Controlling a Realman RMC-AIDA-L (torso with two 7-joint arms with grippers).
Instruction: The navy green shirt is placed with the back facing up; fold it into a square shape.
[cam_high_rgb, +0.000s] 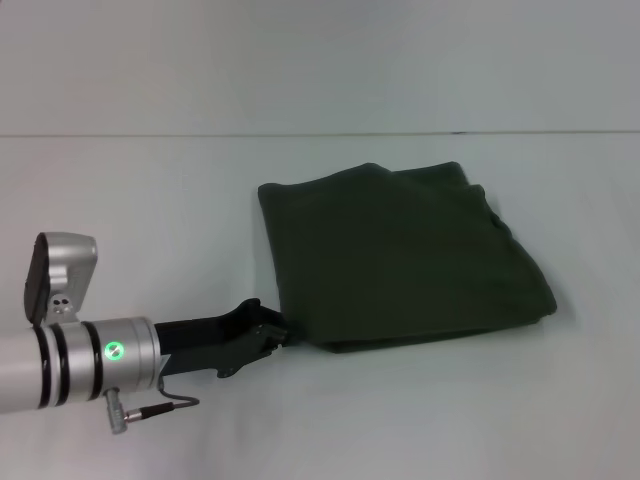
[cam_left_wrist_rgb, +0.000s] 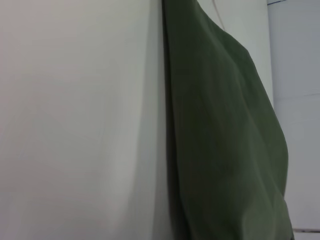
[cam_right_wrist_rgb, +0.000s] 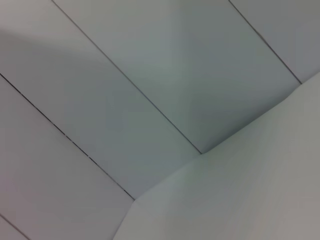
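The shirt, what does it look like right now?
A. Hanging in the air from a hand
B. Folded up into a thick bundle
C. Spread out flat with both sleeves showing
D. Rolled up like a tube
B: the shirt lies on the table as a stacked, roughly square bundle, with layered edges showing and no sleeves sticking out.

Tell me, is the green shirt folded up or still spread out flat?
Folded. The navy green shirt lies on the table as a compact, roughly square bundle with stacked layers along its near edge. The left gripper is at its corner.
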